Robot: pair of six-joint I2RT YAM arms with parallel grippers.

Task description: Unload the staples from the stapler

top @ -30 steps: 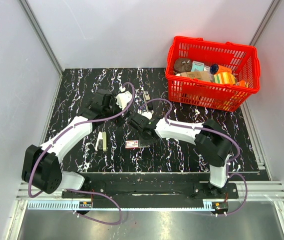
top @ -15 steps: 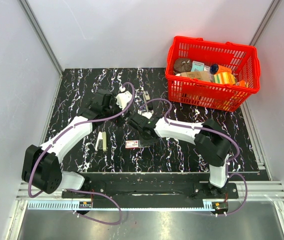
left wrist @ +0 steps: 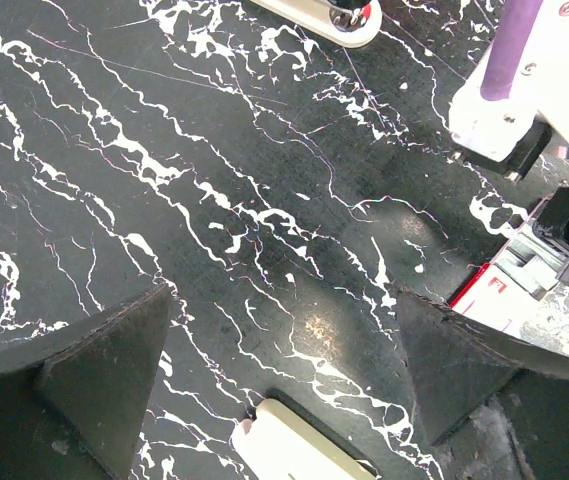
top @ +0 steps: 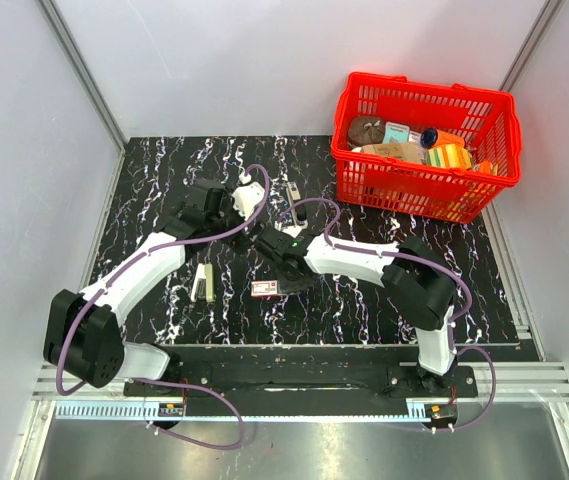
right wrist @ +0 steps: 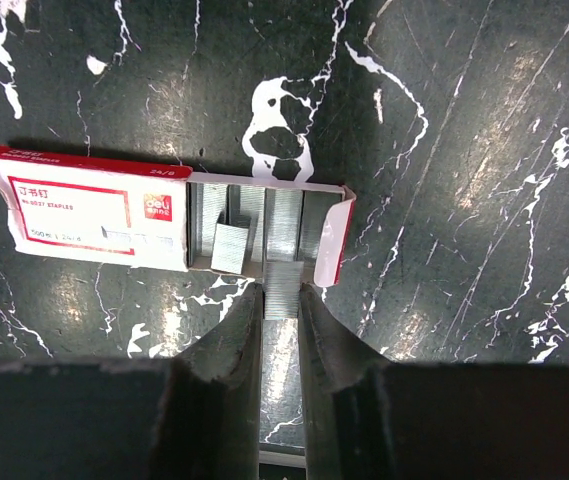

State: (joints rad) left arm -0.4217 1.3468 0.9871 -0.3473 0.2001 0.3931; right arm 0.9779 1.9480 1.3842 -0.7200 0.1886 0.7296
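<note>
The right gripper [right wrist: 282, 305] pinched a staple strip [right wrist: 282, 283] at the open box [right wrist: 84, 212] marked "deli" and "24/6"; the left gripper [left wrist: 284, 295] had its jaws wide.

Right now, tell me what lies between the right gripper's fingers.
A strip of staples, its far end reaching the open staple box; the right wrist view shows it.

You look steeply down from above and behind the arm bases onto the whole marbled table [top: 164, 160]. Each wrist view faces the tabletop at close range. All three share the staple box [right wrist: 94, 210], nearest in the right wrist view.
</note>
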